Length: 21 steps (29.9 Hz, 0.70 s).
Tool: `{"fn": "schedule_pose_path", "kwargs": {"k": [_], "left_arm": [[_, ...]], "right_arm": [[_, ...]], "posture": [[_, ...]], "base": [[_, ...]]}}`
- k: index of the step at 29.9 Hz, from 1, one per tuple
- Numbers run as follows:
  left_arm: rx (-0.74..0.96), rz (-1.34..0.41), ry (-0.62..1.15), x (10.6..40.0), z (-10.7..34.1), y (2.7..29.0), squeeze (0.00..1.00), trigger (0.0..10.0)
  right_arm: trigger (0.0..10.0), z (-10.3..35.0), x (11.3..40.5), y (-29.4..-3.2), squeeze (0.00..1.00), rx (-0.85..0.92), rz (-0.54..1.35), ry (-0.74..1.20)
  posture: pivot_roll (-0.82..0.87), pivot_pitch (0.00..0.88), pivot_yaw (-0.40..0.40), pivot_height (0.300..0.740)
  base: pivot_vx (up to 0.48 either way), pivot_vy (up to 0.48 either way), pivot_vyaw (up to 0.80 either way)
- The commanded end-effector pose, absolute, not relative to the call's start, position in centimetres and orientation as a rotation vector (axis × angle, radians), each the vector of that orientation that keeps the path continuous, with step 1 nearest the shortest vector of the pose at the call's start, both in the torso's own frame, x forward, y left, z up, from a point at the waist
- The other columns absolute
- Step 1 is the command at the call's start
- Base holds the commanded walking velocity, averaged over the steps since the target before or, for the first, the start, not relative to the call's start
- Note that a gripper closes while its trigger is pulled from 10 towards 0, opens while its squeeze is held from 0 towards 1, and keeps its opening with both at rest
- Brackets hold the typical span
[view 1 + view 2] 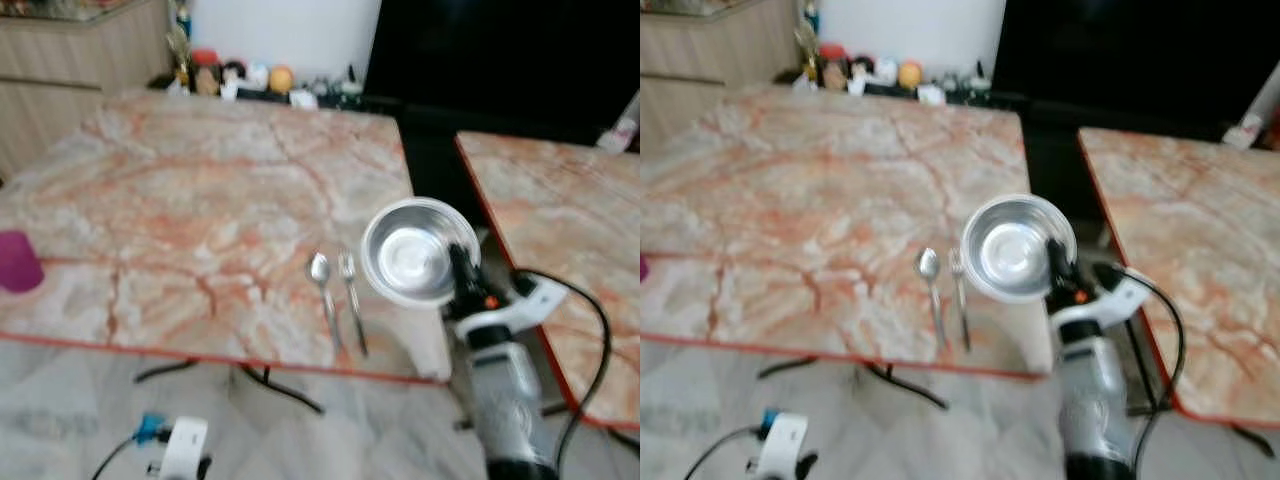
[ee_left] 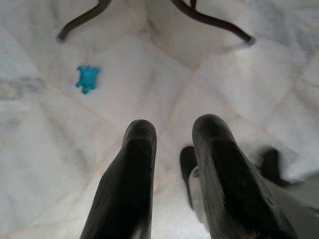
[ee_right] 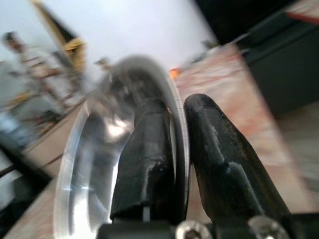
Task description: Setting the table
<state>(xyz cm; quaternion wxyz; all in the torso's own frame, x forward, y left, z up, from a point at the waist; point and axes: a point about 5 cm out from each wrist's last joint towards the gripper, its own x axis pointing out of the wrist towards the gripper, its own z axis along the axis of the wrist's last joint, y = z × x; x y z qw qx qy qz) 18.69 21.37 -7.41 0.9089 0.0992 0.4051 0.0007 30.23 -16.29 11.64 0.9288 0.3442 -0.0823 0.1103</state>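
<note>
A large table (image 1: 200, 200) with an orange and white marble top is seen in front of the robot, and a second table (image 1: 570, 230) of the same kind stands to its right, with a dark gap between them. A white marble floor (image 2: 149, 74) is seen under both. Along the far edge of the large table, a row of small jars and bottles (image 1: 240, 78) is set against the wall; they are too blurred to be told apart.

The right arm (image 1: 505, 390) is raised near the front right corner of the large table. A steel bowl (image 1: 415, 250) is held by the right gripper (image 3: 172, 149) above this corner, just beside the cutlery, and it is tilted so that its inside faces the camera. The rim of the bowl is pinched between the two black fingers (image 3: 149, 149), one inside the bowl and one outside.

A spoon (image 1: 322, 285) and a fork (image 1: 352, 295) are laid side by side on the large table, just to the left of the bowl, with their handles toward the front edge. A purple cup (image 1: 18, 262) is placed at the left edge of the table, well apart from them.

The left gripper (image 2: 172, 164) is hung low over the floor, with its fingers slightly apart and nothing between them. A small blue object (image 2: 87, 78) is seen on the floor.
</note>
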Motion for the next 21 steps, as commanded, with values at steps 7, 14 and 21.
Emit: {"fn": "schedule_pose_path", "kwargs": {"k": [7,14,21], "left_arm": [[0.225,-0.02,0.85,18.5,-7.5,21.7,0.0,10.0],[0.248,-0.022,0.86,18.2,-7.4,22.6,0.0,10.0],[0.256,-0.034,0.86,18.1,-7.4,22.5,0.0,10.0]], "right_arm": [[10.0,11.8,30.0,-16.8,0.0,0.7,0.192,-0.195],[10.0,11.6,29.8,-16.5,0.0,0.707,0.189,-0.197],[10.0,11.6,29.7,-16.6,0.0,0.707,0.185,-0.203]], "posture": [[0.13,0.0,-0.034,0.74],[0.13,0.0,-0.011,0.74],[0.12,0.0,-0.009,0.74]], "base": [[0.0,-0.259,0.0],[0.0,-0.274,0.0],[0.0,-0.26,0.0]]}}
